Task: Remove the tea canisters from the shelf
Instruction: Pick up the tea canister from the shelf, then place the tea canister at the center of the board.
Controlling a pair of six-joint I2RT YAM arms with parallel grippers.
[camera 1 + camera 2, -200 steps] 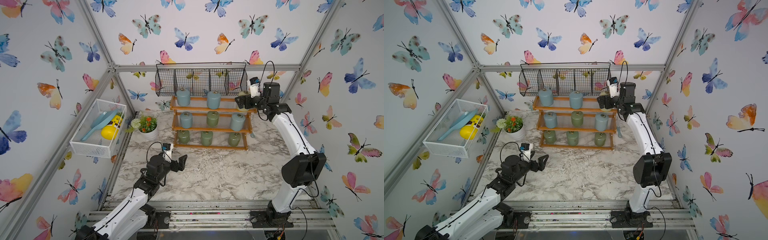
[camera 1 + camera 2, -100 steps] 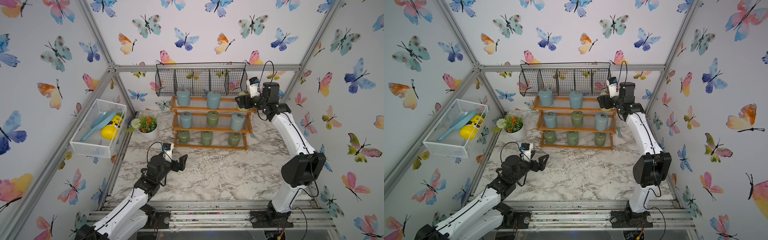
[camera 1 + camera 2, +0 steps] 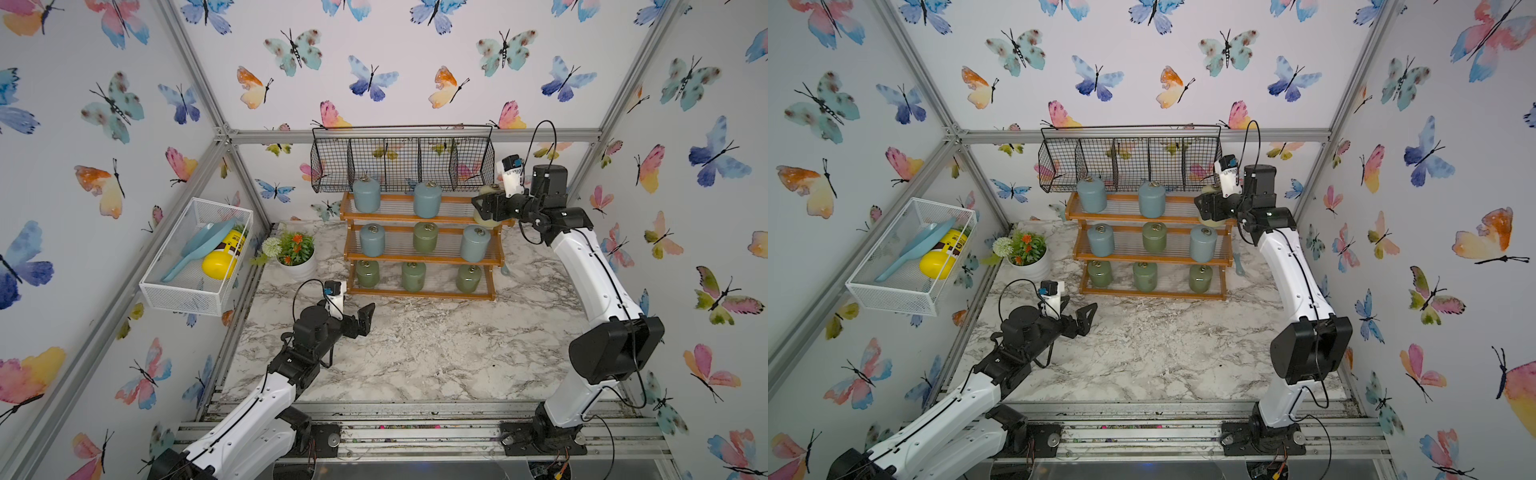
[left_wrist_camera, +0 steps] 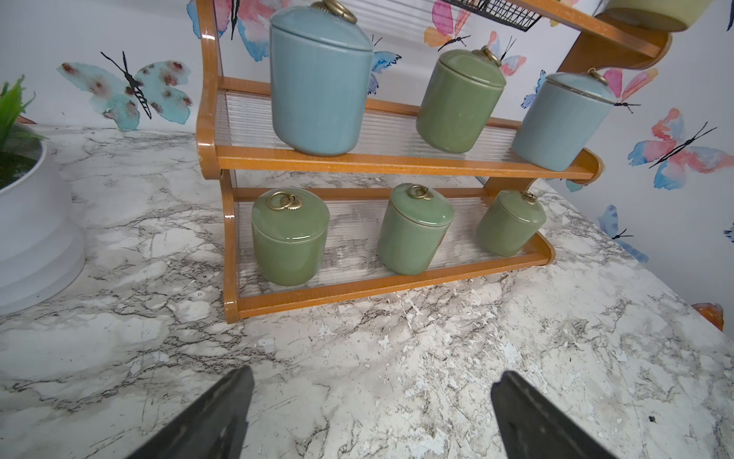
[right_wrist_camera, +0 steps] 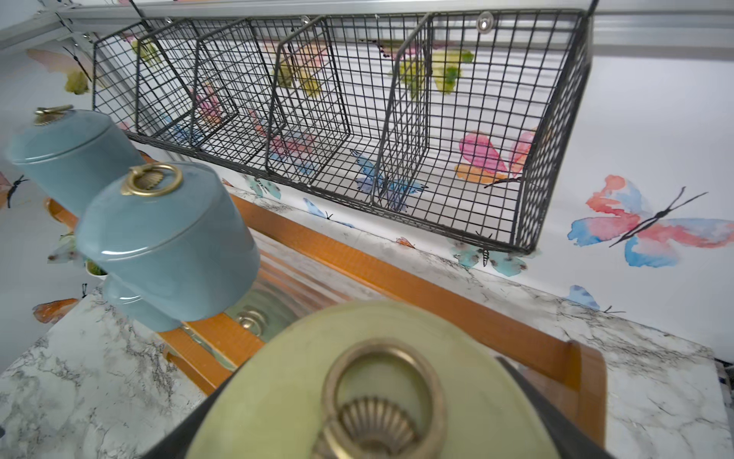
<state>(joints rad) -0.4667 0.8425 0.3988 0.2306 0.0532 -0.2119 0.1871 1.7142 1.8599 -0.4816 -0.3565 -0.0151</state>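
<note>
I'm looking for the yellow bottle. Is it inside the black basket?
No, the yellow bottle lies in the white mesh basket on the side wall, not in the black wire basket.

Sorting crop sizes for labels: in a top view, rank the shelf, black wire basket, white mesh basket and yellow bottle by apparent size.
1. shelf
2-3. black wire basket and white mesh basket: look about alike; the mesh one hangs nearer the camera, so unranked
4. yellow bottle
</note>
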